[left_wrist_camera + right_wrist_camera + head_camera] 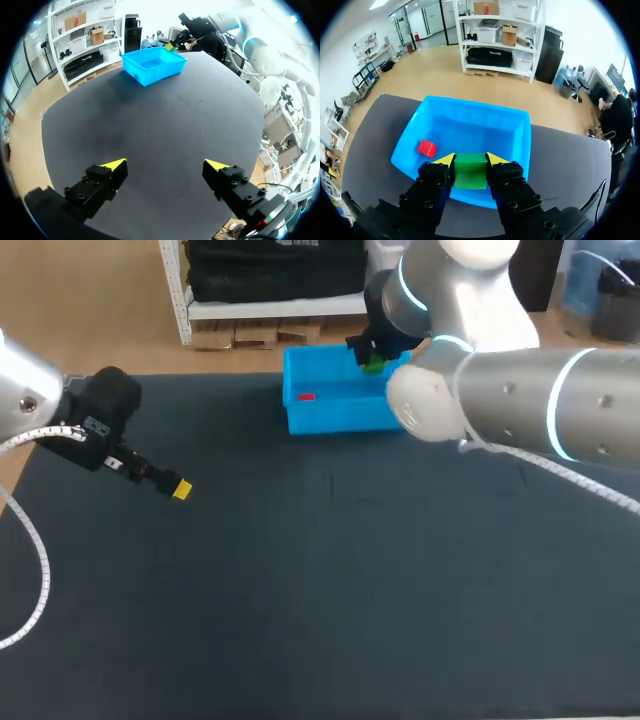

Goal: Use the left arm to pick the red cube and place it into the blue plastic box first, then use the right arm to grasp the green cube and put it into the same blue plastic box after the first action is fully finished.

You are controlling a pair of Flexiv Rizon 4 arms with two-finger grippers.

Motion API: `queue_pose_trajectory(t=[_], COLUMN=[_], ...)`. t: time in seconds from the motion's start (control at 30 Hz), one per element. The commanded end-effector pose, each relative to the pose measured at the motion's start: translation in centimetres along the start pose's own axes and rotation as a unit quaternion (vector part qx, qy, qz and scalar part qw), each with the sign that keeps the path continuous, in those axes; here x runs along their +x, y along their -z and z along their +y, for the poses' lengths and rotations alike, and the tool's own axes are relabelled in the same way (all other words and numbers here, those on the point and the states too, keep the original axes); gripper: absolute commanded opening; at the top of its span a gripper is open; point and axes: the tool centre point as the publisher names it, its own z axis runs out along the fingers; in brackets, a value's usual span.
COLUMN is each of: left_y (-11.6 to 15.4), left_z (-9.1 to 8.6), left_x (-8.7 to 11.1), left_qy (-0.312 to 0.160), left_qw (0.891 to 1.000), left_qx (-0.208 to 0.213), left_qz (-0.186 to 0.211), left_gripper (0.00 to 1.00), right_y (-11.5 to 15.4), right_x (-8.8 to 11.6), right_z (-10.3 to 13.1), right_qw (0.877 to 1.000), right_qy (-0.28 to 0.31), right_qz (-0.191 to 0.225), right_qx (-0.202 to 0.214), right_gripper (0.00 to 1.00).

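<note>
Right wrist view: solid green cube [470, 172] pinched by right hand [470, 159].

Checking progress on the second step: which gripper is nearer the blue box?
Right. The right gripper holds the green cube above the blue box; the left gripper sits open, far from it.

Light falls bright and even from overhead. The dark bench [330, 620] soaks it up and carries only soft, faint shadows, the clearest one beside the blue box [152, 64]. The right arm [520, 390] gleams on its pale shell, with a glowing cyan ring. White glare washes out the far side in the left wrist view. The green cube [470, 170] looks evenly lit.
</note>
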Motion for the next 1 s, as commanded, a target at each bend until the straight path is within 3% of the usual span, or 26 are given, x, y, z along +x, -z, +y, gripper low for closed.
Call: queue_pose_trajectory(t=[0.03,0.6,0.63,0.67,0.7,0.73,1.0], left_y=[-0.1,-0.1,-0.1,-0.1,-0.1,-0.1,-0.1], left_z=[0.1,0.1,0.1,0.1,0.1,0.1,0.1], left_x=[0.1,0.1,0.1,0.1,0.1,0.1,0.1], left_qy=[-0.001,-0.001,-0.001,-0.001,-0.001,-0.001,-0.001], left_qw=[1.0,1.0,1.0,1.0,1.0,1.0,1.0], left_qx=[0.001,0.001,0.001,0.001,0.001,0.001,0.001], left_qz=[-0.002,-0.002,-0.002,-0.002,-0.002,-0.002,-0.002], left_gripper=[1.0,1.0,1.0,1.0,1.0,1.0,1.0], right_y=[-2.7,-3.8,-3.8,-3.8,-3.7,-3.6,-1.5], right_x=[-1.1,-0.4,-0.3,-0.2,-0.1,0.0,-0.1], right_z=[-0.7,-1.1,-1.1,-1.1,-1.0,-1.0,-0.3], right_qw=[0.998,0.996,0.996,0.996,0.996,0.996,0.996], right_qy=[-0.004,-0.025,-0.026,-0.026,-0.026,-0.026,-0.015], right_qz=[0.054,0.076,0.077,0.078,0.079,0.08,0.084], right_qx=[-0.01,-0.028,-0.029,-0.029,-0.03,-0.031,-0.036], right_gripper=[0.0,0.0,0.27,0.44,0.85,1.0,1.0])
